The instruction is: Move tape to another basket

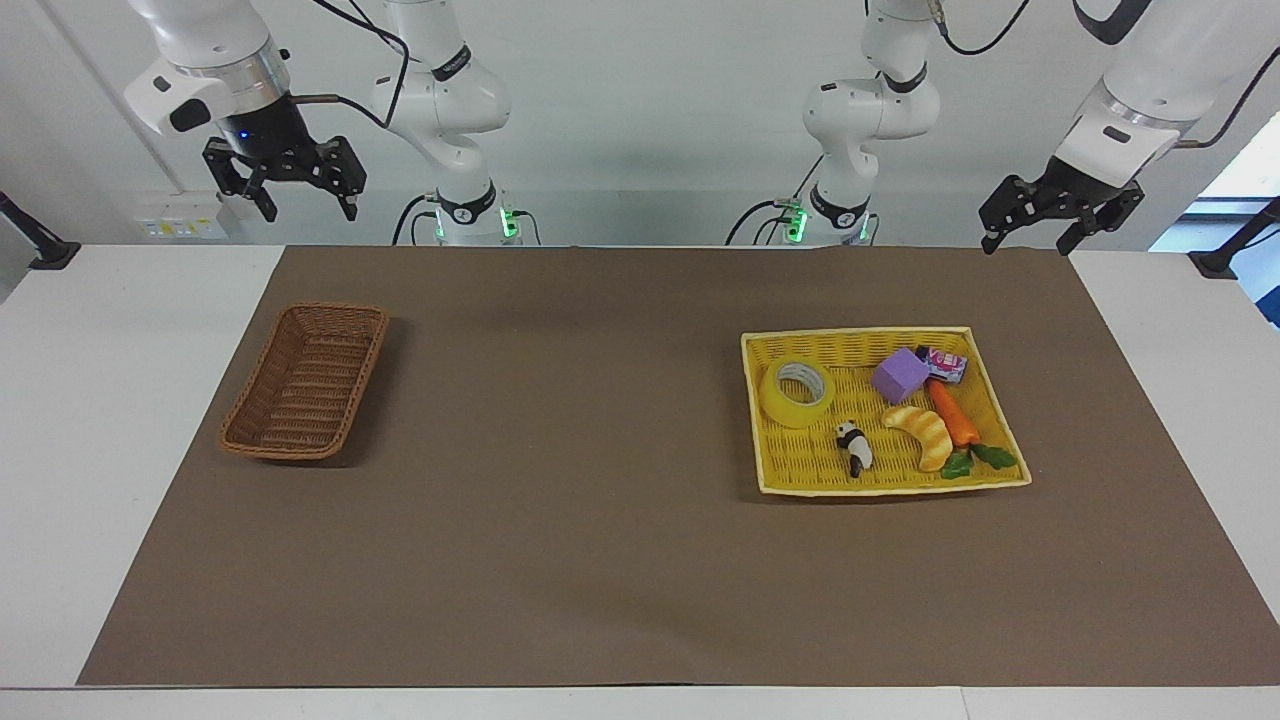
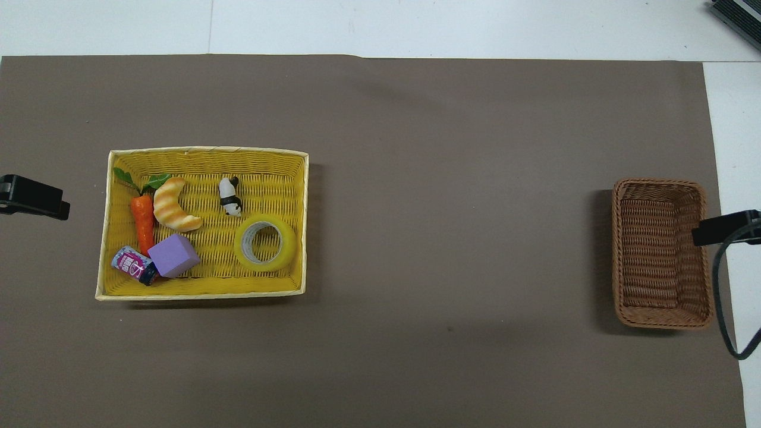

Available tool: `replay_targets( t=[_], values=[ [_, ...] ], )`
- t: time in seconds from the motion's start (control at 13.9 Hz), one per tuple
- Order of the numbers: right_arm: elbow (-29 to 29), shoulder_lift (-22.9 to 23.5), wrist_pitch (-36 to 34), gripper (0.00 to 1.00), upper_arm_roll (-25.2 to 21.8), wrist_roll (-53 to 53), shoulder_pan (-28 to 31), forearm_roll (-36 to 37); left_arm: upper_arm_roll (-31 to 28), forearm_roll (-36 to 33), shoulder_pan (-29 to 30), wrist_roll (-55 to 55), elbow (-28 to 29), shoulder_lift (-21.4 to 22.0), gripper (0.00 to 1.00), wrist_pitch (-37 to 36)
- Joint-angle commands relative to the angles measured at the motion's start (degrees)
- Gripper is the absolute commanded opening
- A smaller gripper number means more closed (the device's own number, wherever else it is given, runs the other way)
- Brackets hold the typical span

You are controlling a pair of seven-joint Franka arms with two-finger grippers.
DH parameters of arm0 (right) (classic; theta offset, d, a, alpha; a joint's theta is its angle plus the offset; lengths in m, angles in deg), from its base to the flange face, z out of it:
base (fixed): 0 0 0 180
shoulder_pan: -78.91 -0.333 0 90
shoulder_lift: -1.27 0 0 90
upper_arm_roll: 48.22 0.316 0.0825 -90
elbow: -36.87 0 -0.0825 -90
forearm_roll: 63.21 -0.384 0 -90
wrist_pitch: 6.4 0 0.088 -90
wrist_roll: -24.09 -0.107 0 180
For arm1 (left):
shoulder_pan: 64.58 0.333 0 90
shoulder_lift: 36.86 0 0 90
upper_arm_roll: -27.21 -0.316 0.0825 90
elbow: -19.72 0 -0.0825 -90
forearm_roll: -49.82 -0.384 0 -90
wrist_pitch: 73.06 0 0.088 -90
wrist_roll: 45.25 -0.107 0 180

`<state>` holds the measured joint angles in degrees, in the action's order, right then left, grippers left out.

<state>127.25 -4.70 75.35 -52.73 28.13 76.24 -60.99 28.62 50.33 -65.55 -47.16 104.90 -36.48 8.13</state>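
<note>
The tape (image 1: 797, 392) lies flat in the yellow woven tray (image 1: 880, 487) toward the left arm's end, in the tray corner nearest the robots and the table's middle; it also shows in the overhead view (image 2: 265, 242). The dark brown basket (image 1: 300, 452) stands empty toward the right arm's end, also seen in the overhead view (image 2: 660, 183). My left gripper (image 1: 1026, 245) hangs open and empty, raised over the mat's edge at the left arm's end, well away from the tray. My right gripper (image 1: 310, 212) hangs open and empty, raised above the table edge near the basket.
The tray also holds a purple cube (image 1: 900, 375), a small can (image 1: 943, 364), a toy carrot (image 1: 953, 415), a croissant (image 1: 920, 435) and a panda figure (image 1: 853, 447). The panda lies close to the tape. A brown mat (image 1: 600, 500) covers the table.
</note>
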Motion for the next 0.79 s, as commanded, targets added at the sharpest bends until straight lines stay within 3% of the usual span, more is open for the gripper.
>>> replay_targets(
  t=[0.0, 0.72],
  values=[
    [0.3, -0.7, -0.4, 1.0, 0.1, 1.6, 0.5, 0.0, 0.3, -0.6, 0.0, -0.1, -0.2, 0.9, 1.0, -2.5],
    [0.3, -0.7, -0.4, 1.0, 0.1, 1.6, 0.5, 0.0, 0.1, -0.4, 0.3, -0.3, 3.8, 3.3, 1.0, -2.1]
  ],
)
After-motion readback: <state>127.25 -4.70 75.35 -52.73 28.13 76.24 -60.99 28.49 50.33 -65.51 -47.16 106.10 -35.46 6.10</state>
